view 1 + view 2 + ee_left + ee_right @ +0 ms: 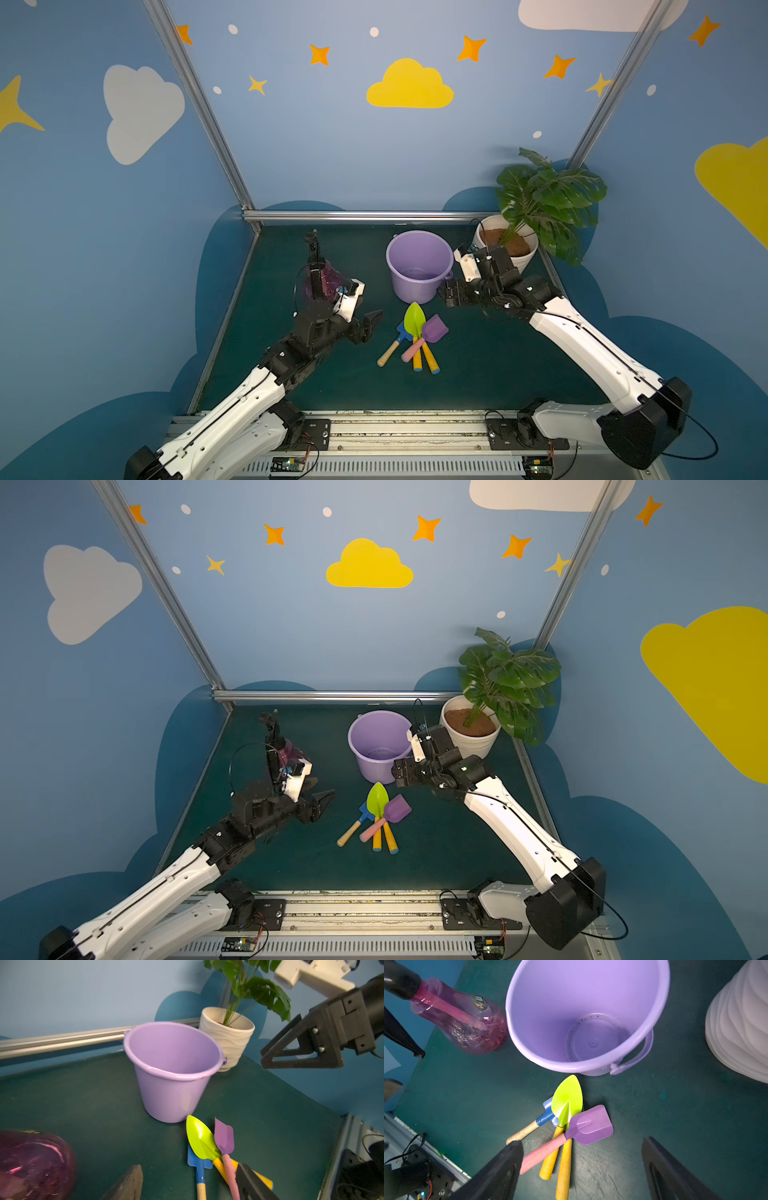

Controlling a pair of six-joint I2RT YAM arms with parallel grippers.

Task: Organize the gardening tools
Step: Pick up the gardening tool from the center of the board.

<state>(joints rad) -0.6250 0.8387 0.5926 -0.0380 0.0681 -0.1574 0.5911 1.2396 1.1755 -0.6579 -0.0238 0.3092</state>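
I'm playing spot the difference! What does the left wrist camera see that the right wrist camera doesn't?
Only the left wrist view: the green leafy plant and the silver metal rail. Only the right wrist view: the inside bottom of the lilac plastic bucket and the black top of the pink see-through spray bottle. Both: bucket, bottle, the white ribbed pot and the pile of small toy gardening tools.

— Where are the top views sitting?
— High up above the front of the table, side by side, both looking down on the table and both arms, sharing nearly everything.
— And the wrist cameras?
— Each is peering closely along its own fingers (128, 1184) (500, 1172); both are catching the bucket (172, 1093) just beyond the fingertips.
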